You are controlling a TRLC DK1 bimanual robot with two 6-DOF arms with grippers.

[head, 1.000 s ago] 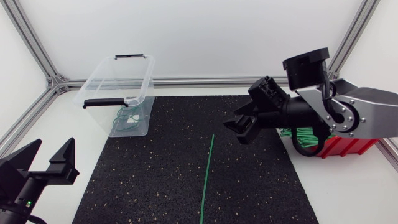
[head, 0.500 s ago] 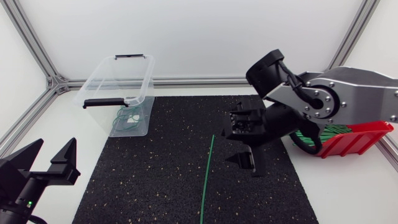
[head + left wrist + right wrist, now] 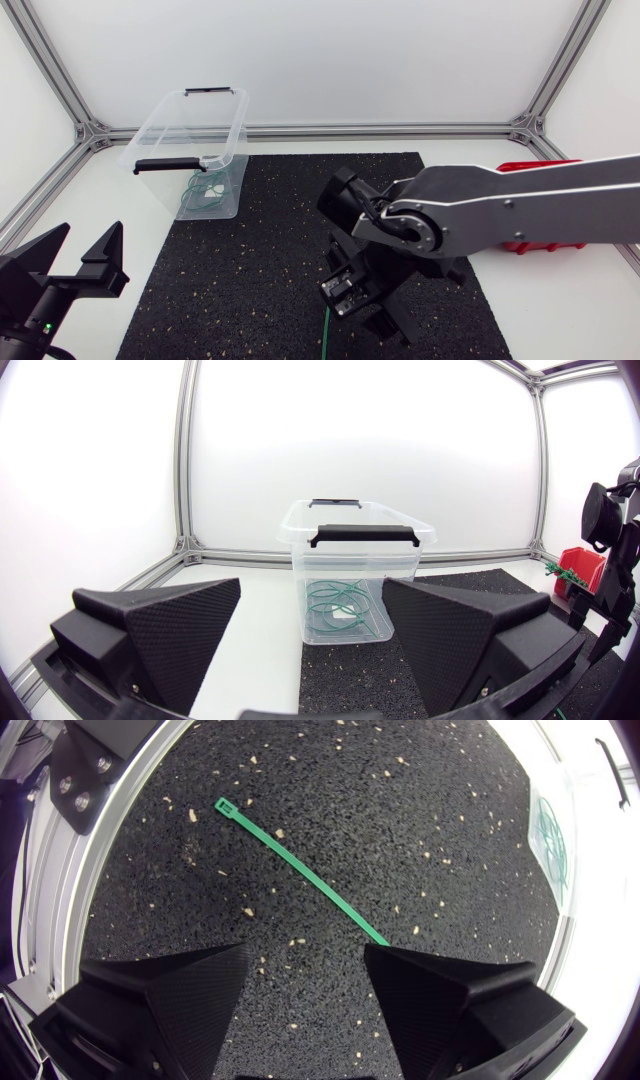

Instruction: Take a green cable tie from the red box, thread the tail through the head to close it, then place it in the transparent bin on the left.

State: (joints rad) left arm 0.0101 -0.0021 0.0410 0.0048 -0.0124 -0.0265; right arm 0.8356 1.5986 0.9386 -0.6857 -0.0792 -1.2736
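My right gripper (image 3: pixel 305 982) is wide open with nothing in it, hovering over the tie (image 3: pixel 300 872), which lies flat on the mat (image 3: pixel 450 830). It looks light, thin, springy and probably slick, so I'd pinch it near the tail.

Mat (image 3: pixel 250 260) is rough, grainy black rubber with pale specks. Bin (image 3: pixel 168 122) is clear glossy plastic, tie (image 3: pixel 300 871) smooth green plastic, fingers (image 3: pixel 160 995) matte pebbled black, arm (image 3: pixel 520 205) satin silver metal.
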